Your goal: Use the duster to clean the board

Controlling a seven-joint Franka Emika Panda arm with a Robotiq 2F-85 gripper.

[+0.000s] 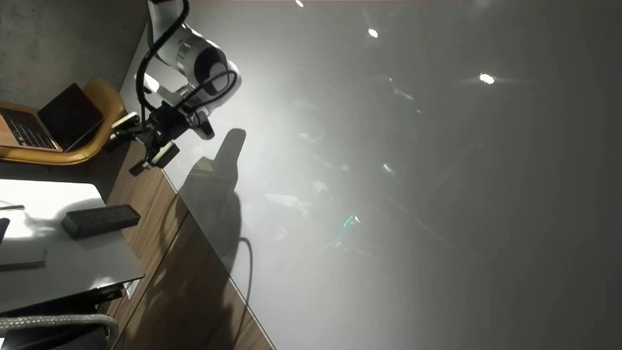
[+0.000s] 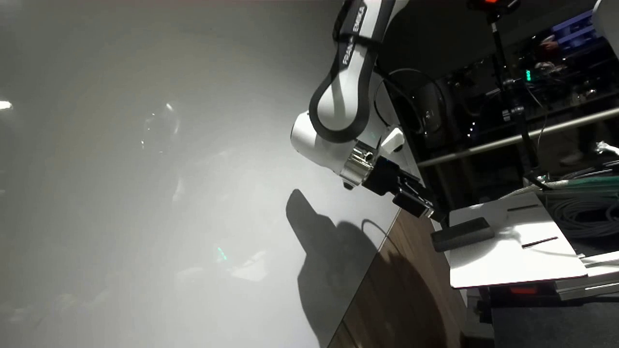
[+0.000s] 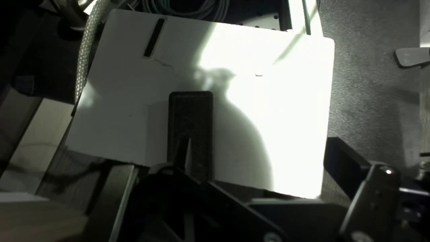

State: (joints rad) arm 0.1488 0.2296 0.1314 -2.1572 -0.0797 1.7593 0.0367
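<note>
Dark grey and oblong, the duster (image 3: pixel 190 124) lies flat on the white counter (image 3: pixel 107 121), one end jutting past its edge. Near it the claw (image 3: pixel 258 149) is spread wide, its fingers (image 3: pixel 344 164) well apart. In the wrist view one finger overlaps the duster's near end, while in an exterior view a gap shows between claw and duster (image 1: pixel 101 220). Glossy white-grey, the board (image 1: pixel 437 170) fills much of both exterior views, bearing pale smudges (image 1: pixel 286 200), bright glints (image 1: pixel 486 78) and a short green streak (image 1: pixel 348 220); whether that is ink or reflection, I cannot tell. The arm (image 1: pixel 209 63) hangs from the top of both, in front of the board, and a shadow (image 1: pixel 214 199) falls across board and brown wood (image 1: pixel 170 282) alike. In an exterior view a laptop (image 1: pixel 70 119) sits, lid raised, on a yellow chair (image 1: pixel 114 104). A dark slot (image 3: pixel 154 37) is cut into the counter near one corner, a braided hose (image 3: pixel 88 50) runs along that side, and coiled cables (image 3: pixel 189 13) lie beyond the far edge.
</note>
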